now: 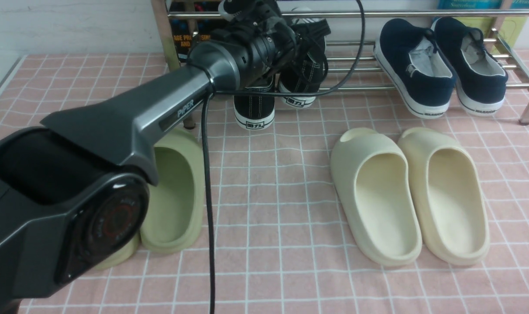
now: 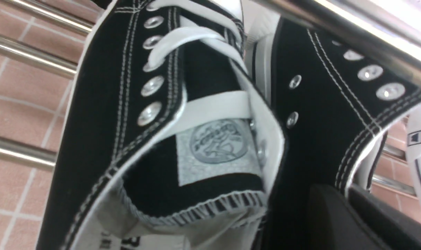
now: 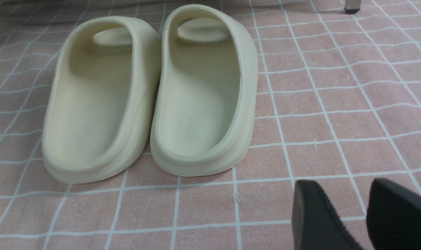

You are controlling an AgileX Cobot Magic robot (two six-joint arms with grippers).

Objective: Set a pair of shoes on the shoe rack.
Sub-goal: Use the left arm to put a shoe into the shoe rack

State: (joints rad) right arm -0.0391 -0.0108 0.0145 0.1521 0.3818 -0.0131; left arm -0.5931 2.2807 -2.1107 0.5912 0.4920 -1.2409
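While L jaws sit shut, sneakers (image 1: 254, 109) overhang rack (image 1: 404, 13).

Home entryway: shoe rack (image 1: 404, 13), slides (image 1: 378, 200)

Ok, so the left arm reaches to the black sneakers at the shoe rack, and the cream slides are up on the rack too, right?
No: the cream slides lie on the pink checked cloth in front of the shoe rack, not on it, as the front view shows. The left arm does reach to the black sneakers at the rack.
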